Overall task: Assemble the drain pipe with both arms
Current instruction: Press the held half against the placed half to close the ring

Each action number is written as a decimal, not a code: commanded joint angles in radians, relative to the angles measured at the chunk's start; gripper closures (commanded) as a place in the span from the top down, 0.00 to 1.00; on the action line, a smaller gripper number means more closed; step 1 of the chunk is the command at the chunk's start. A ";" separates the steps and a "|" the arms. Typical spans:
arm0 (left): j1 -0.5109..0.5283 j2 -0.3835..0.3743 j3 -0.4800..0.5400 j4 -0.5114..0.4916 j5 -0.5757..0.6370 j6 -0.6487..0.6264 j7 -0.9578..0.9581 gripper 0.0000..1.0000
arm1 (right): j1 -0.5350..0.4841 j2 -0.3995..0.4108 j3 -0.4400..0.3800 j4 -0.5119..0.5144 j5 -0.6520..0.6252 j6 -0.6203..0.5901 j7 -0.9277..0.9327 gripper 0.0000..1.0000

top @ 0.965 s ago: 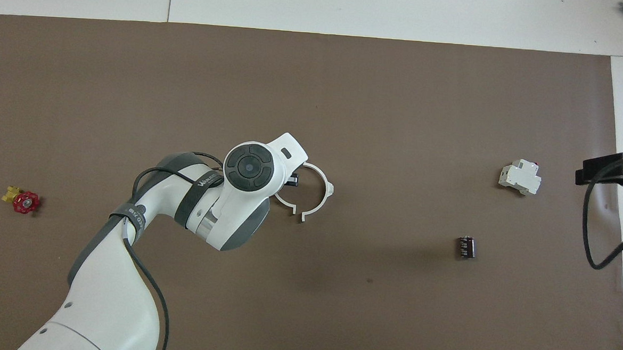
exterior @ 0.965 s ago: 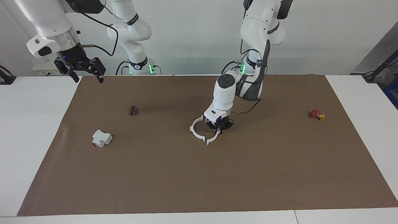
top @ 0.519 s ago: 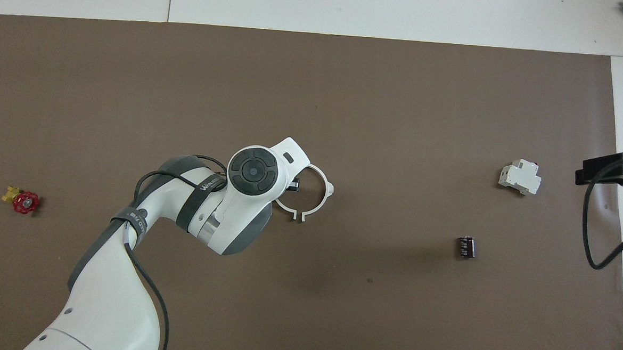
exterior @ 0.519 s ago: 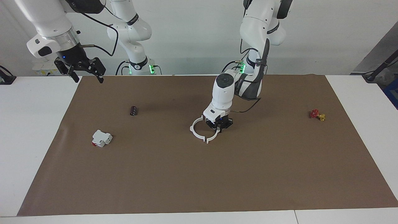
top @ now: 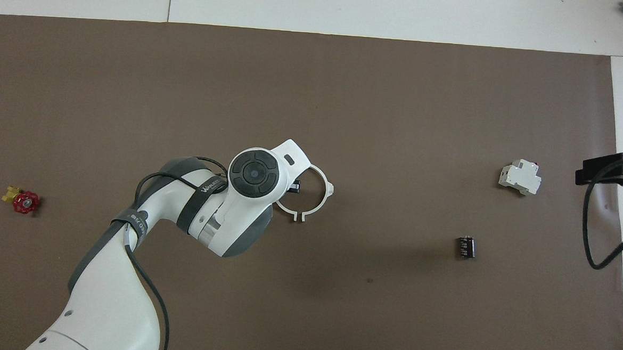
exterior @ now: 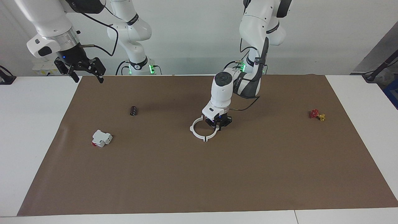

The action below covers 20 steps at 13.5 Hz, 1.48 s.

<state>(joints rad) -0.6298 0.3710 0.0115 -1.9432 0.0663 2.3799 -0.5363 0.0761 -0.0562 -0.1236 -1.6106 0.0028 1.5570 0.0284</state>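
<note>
The drain pipe [exterior: 192, 129] lies as two thin white half-ring arcs on the brown mat, near its middle. Together they form an almost whole ring [top: 323, 199], with a small slit where the end tabs meet on the side away from the robots. My left gripper [exterior: 219, 125] stands low at the ring's edge toward the left arm's end, shut on that half arc [top: 284, 209]. Its wrist hides the grip from above. My right gripper [exterior: 88, 77] hangs open and empty, high over the mat's edge at the right arm's end, where that arm waits.
A white blocky part with a red end [exterior: 101, 138] and a small dark cylinder [exterior: 133, 110] lie toward the right arm's end. A red-and-yellow valve [exterior: 317, 114] sits near the left arm's end. White table surrounds the mat [exterior: 199, 180].
My left gripper has drawn its half arc in toward the other half. The gap between the end tabs has narrowed, so the two arcs now read as one ring. The right arm has not moved.
</note>
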 commanded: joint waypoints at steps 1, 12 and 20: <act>-0.025 -0.017 0.013 -0.037 0.021 -0.002 -0.021 0.00 | -0.003 -0.011 0.001 -0.005 0.023 0.008 -0.001 1.00; -0.025 -0.015 0.012 -0.037 0.021 0.028 -0.088 0.00 | -0.003 -0.011 0.001 -0.005 0.023 0.008 -0.001 1.00; -0.033 -0.014 0.012 -0.037 0.021 0.033 -0.116 0.00 | -0.003 -0.011 0.001 -0.005 0.023 0.008 -0.001 1.00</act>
<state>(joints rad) -0.6402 0.3706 0.0112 -1.9455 0.0666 2.3837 -0.6230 0.0762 -0.0562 -0.1236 -1.6106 0.0028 1.5570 0.0284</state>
